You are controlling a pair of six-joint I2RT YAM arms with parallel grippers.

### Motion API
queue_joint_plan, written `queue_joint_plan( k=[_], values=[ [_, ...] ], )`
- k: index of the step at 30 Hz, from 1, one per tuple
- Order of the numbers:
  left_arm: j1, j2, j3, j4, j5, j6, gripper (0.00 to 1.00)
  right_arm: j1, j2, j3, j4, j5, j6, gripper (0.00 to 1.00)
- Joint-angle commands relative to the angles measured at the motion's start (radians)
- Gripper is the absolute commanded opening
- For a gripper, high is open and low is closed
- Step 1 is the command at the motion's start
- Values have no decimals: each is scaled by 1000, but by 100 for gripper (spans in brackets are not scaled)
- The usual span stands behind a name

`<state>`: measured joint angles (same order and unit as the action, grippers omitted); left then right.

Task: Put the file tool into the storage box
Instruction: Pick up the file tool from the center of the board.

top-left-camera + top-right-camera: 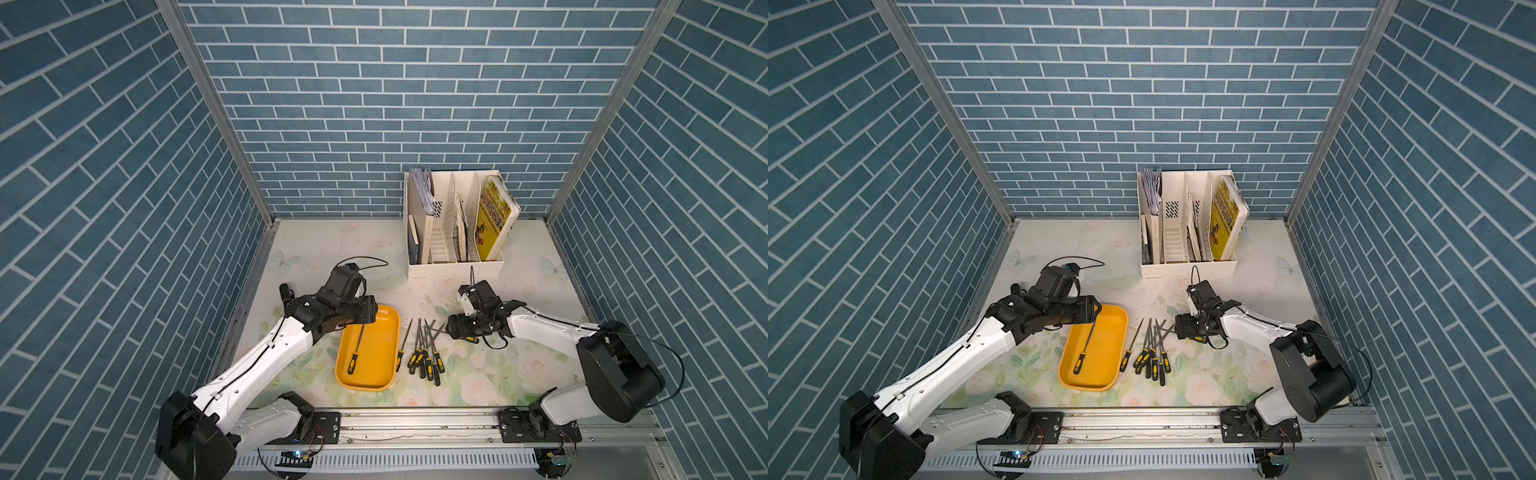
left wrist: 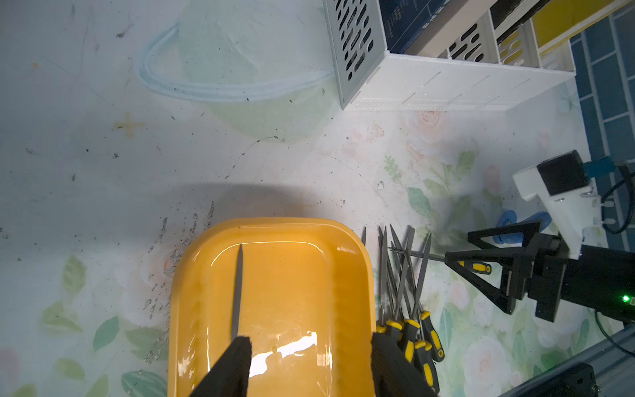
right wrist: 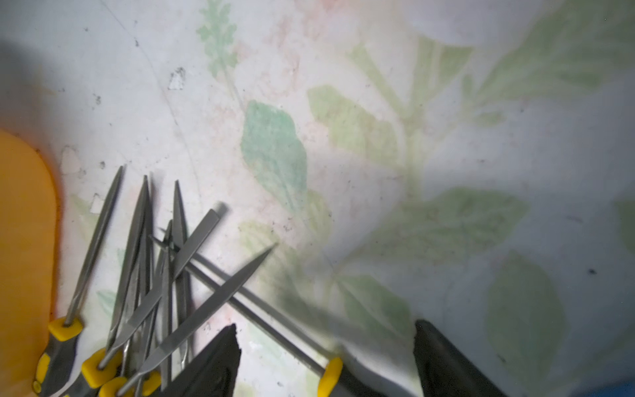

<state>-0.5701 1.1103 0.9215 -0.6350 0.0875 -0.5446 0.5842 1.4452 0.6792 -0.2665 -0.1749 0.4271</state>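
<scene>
Although one file already lies flat inside the yellow storage box, blade toward the far end, the left gripper hovers well above it with its jaws parted. One finger lines up with the blade in my wrist view. From where I stand, a careless sideways move lower down could snag that blade and flick the file up onto the rim.

Just beside the box, the pile of files lies criss-crossed on the floral tabletop. The right gripper straddles the handle of one file lying across the rest, jaws wide, clamping nothing. Its blade looks tucked under a couple of others, so I'd guess a quick lift drags neighbours along or scatters them. Held only by the handle end, it may also swing and clip the box.
</scene>
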Motion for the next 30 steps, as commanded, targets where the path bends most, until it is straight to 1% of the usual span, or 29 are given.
queue_joint_plan(
  k=[1, 3, 7, 11, 17, 22, 26, 30],
  values=[
    [-4, -15, -3, -29, 1, -2, 61, 1, -78, -65, -44, -29, 61, 81],
    [-4, -20, -5, -32, -5, 0, 61, 8, -123, -86, -66, -32, 78, 81],
    [-4, -27, -16, -28, -4, 1, 61, 53, -179, -119, -100, -15, 109, 81],
    [-4, -34, -30, -22, -4, 0, 61, 115, -187, -141, -100, 3, 147, 79],
    [-4, -50, -47, -23, 0, -5, 61, 215, -181, -127, -136, 56, 204, 77],
    [-5, -57, -59, -20, -2, -4, 61, 235, -168, -113, -186, 93, 197, 70],
    [-4, -59, -67, -15, 1, -4, 61, 244, -147, -85, -238, 138, 166, 64],
    [-4, -61, -77, -13, -5, -1, 61, 249, -129, -72, -256, 148, 133, 59]
  ],
)
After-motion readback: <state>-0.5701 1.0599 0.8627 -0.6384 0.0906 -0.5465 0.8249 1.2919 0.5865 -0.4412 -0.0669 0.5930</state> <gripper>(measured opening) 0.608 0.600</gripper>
